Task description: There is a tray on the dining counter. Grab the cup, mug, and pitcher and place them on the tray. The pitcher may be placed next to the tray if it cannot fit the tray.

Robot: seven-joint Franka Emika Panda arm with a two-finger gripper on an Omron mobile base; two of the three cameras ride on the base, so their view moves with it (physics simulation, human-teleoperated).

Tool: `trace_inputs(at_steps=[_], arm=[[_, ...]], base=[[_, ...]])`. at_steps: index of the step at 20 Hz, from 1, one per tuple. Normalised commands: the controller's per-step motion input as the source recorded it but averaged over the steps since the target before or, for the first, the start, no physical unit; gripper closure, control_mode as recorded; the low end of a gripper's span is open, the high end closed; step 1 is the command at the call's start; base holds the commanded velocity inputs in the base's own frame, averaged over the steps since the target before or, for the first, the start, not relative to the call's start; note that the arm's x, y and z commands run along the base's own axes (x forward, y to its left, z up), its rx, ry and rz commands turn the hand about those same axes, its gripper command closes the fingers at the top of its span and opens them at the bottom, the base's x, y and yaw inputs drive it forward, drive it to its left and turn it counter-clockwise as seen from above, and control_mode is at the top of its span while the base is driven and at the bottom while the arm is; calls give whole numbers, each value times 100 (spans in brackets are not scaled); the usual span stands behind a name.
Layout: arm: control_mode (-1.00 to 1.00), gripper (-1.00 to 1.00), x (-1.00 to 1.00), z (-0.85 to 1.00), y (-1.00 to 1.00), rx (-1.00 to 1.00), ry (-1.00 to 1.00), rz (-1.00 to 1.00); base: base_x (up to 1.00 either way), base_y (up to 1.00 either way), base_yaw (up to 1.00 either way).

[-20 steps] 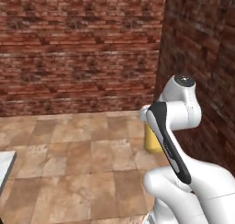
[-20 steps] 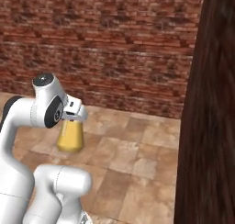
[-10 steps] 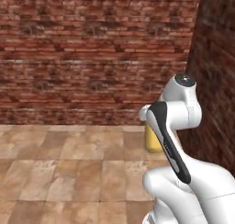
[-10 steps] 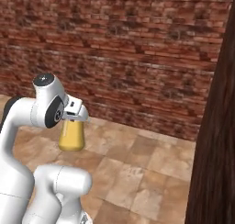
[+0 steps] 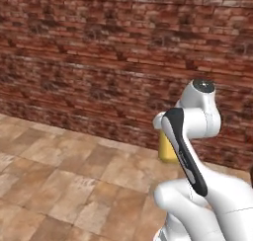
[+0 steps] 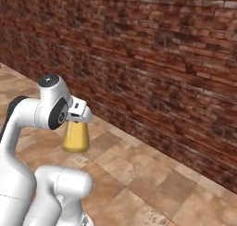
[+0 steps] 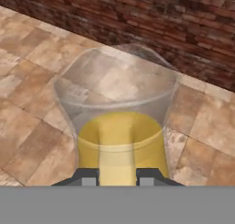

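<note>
I am carrying the pitcher [image 6: 76, 137] in the gripper [image 7: 117, 176], whose two fingers are clamped on its narrow pale-yellow handle while the clear upper part flares away from the hand camera. In the right base view the vessel is hanging upright just below the wrist, clear of the tiled floor [image 5: 64, 185], with the brick wall [image 5: 99, 62] ahead. The tray and dining counter are not in sight, so I judge this to be the transport leg. To do it well, I am keeping the wrist level, the arm tucked close and the turns gentle, since a slim handle could slip within a narrow pinch.
</note>
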Motion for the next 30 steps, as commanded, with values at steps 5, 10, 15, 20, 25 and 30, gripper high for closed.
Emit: trace_inputs(at_steps=[5, 10, 15, 20, 25, 30], arm=[[100, 100, 0, 0, 0, 0, 0, 0], [100, 100, 0, 0, 0, 0, 0, 0], [100, 100, 0, 0, 0, 0, 0, 0], [100, 100, 0, 0, 0, 0, 0, 0], [100, 100, 0, 0, 0, 0, 0, 0], [100, 100, 0, 0, 0, 0, 0, 0]], base=[[100, 0, 62], [100, 0, 63], [100, -30, 50], [100, -40, 47], [100, -45, 43], [100, -37, 40]])
